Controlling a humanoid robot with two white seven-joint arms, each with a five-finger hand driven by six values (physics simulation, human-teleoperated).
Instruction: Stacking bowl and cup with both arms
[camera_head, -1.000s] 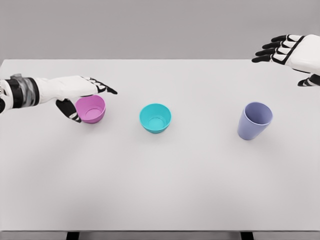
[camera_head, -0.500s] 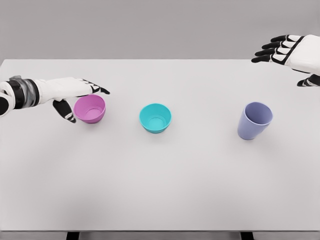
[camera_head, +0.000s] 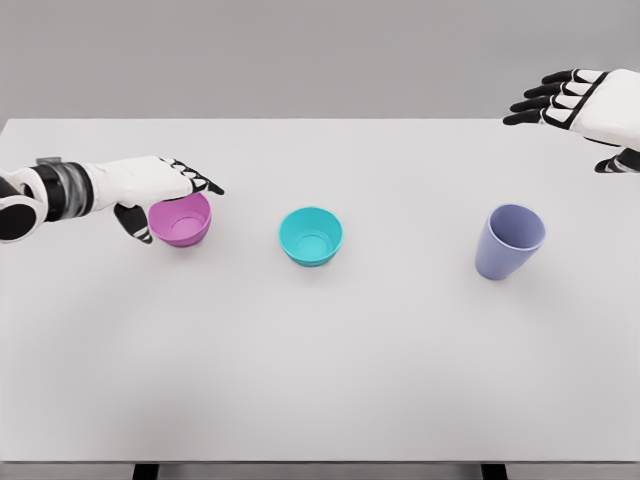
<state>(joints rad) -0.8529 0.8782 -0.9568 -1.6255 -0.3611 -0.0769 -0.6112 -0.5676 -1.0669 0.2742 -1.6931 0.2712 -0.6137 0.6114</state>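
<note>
A pink bowl (camera_head: 183, 222) stands upright on the left of the white table (camera_head: 330, 380). My left hand (camera_head: 172, 205) is at it. Its straight fingers (camera_head: 200, 181) lie over the bowl's back rim and its thumb (camera_head: 135, 225) hangs beside the left wall, so the hand is open and not closed on the bowl. A teal bowl (camera_head: 311, 236) sits in the middle. A lavender cup (camera_head: 509, 241) stands upright on the right. My right hand (camera_head: 575, 110) hovers open above the far right corner, well behind the cup.
The table's near edge runs along the bottom of the view, with two dark legs showing beneath it. A plain grey wall lies behind the far edge.
My left hand drew back to the left, then eased forward over the pink bowl's rim, with the thumb now higher beside the wall. The bowls, the cup and my right hand have not moved.
</note>
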